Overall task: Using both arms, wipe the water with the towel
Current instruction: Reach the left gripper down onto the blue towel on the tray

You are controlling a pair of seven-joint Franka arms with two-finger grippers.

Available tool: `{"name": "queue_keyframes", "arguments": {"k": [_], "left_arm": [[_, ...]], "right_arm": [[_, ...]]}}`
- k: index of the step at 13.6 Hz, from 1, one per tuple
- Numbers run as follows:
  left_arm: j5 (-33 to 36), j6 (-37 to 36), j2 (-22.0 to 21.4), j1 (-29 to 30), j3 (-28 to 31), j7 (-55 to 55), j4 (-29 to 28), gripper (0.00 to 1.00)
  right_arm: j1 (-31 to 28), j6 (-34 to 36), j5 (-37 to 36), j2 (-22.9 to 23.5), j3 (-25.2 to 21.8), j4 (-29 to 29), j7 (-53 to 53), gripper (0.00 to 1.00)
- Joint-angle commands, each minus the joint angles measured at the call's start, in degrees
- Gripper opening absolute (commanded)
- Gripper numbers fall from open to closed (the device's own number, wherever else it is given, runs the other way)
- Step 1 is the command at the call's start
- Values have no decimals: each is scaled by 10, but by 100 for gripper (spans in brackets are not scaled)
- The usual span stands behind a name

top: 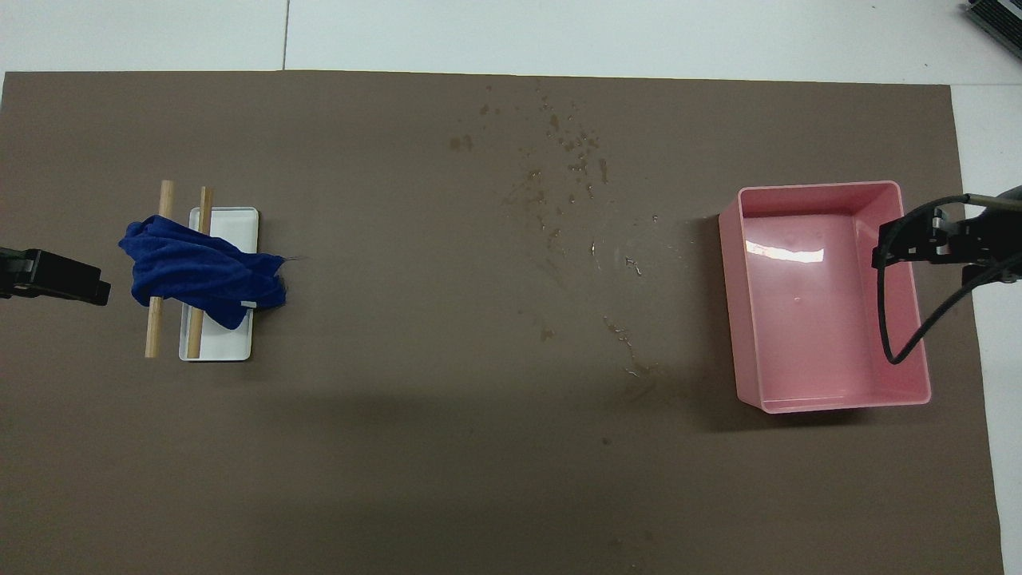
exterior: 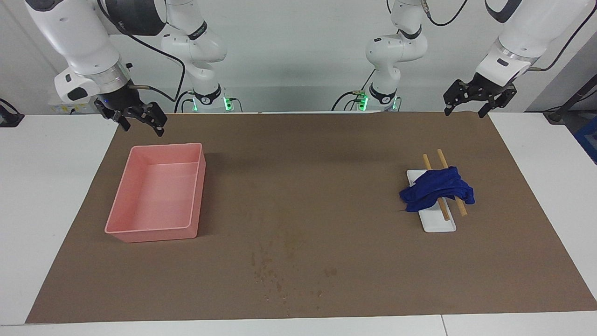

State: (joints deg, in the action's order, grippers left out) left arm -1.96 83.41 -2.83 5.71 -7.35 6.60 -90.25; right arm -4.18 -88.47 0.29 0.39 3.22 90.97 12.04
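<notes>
1. Step: none begun; both arms wait, raised.
2. Left end effector (exterior: 480,99) spread, empty, over the brown mat's (exterior: 298,196) edge at the left arm's end. Right end effector (exterior: 135,117) spread, empty, above the pink tray (exterior: 122,186).
3. Towel (exterior: 437,189) lies bunched across two wooden sticks (exterior: 426,162) on a white plate (exterior: 438,225).
4. Water drops (top: 571,148) mid-mat, farther from the robots.
5. Next, judged: left descends, pinches the towel.
</notes>
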Motion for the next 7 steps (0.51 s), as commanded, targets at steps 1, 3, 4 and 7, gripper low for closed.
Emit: {"name": "queue_keyframes", "arguments": {"k": [1, 3, 4, 7], "left_arm": [[0, 3, -4, 0, 1, 7, -6, 100], [0, 15, -6, 0, 1, 7, -15, 100], [0, 62, -21, 0, 1, 8, -49, 100], [1, 215, -50, 4, 2, 3, -148, 100]], "right_arm": [[1, -7, 0, -14, 8, 16, -2, 100], [1, -6, -1, -13, 8, 14, -4, 100], [1, -6, -1, -10, 8, 11, -6, 100], [11, 6, -10, 2, 10, -17, -35, 100]]}}
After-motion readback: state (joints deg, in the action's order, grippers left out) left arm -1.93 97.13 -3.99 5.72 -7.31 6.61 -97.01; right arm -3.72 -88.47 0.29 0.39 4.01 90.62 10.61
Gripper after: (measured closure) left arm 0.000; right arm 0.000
